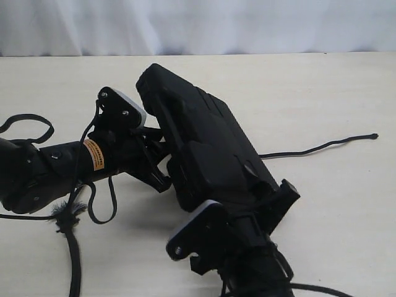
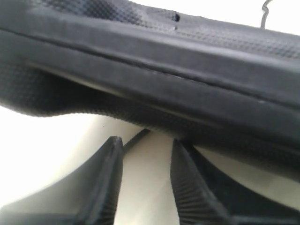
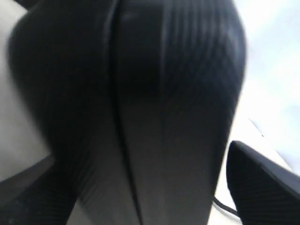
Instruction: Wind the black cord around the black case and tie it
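**Case tilted up between both tools**

The black case stands tilted above the counter. The right tool, spread wide, clamps its near end. The left tool is half open beside the case's edge; grip unclear. The black cord trails over the counter behind, its frayed end lying near the left arm.

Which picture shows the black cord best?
The exterior view: the cord trails out from behind the case across the table. The left wrist view shows only a short piece under the case; the right wrist view, perhaps a sliver.
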